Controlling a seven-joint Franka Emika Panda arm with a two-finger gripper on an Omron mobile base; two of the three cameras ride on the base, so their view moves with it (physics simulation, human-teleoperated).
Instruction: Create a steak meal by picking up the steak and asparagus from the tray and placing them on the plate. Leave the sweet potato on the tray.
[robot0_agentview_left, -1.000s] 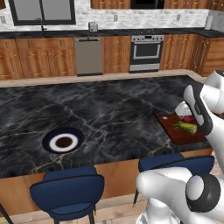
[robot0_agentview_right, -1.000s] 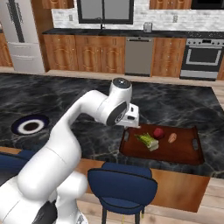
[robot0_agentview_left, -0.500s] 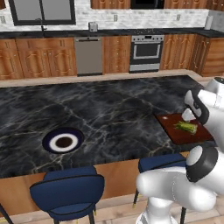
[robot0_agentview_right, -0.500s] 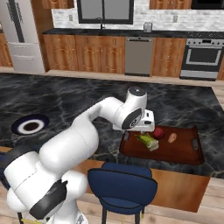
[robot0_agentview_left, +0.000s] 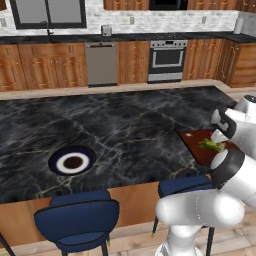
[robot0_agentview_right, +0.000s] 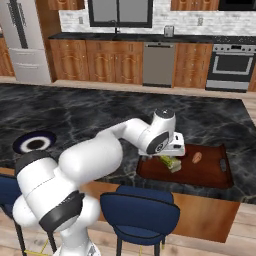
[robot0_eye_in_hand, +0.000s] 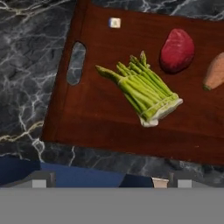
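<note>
1. The tray (robot0_eye_in_hand: 100, 118) lies on the dark marble table (robot0_agentview_left: 125, 125), near the edge with the blue chairs (robot0_agentview_right: 140, 212). I take the tray as my landmark.
2. On the tray, the asparagus (robot0_eye_in_hand: 142, 92) lies toward the end nearer the plate. The steak (robot0_eye_in_hand: 177, 50) is just beside its tips, and the sweet potato (robot0_eye_in_hand: 214, 72) is just beside the steak, apart from both.
3. The plate (robot0_agentview_left: 72, 161) stands well apart from the tray, far along the same table. Nothing is on it yet.
4. The hand (robot0_agentview_right: 172, 150) hangs over the tray, above the asparagus end. Its jaws are wide and it holds nothing.
5. Nothing is picked yet, so I think the work is at its beginning.
6. What could go wrong: steak and sweet potato are close and of like size, so a grasp a little to one side may take or push the wrong piece.
7. The asparagus lies slanted. If the hand does not turn across the stalks, the bundle may slip or roll away.
8. The way to the plate is long, so a weak grip could drop the food on the table.
</note>
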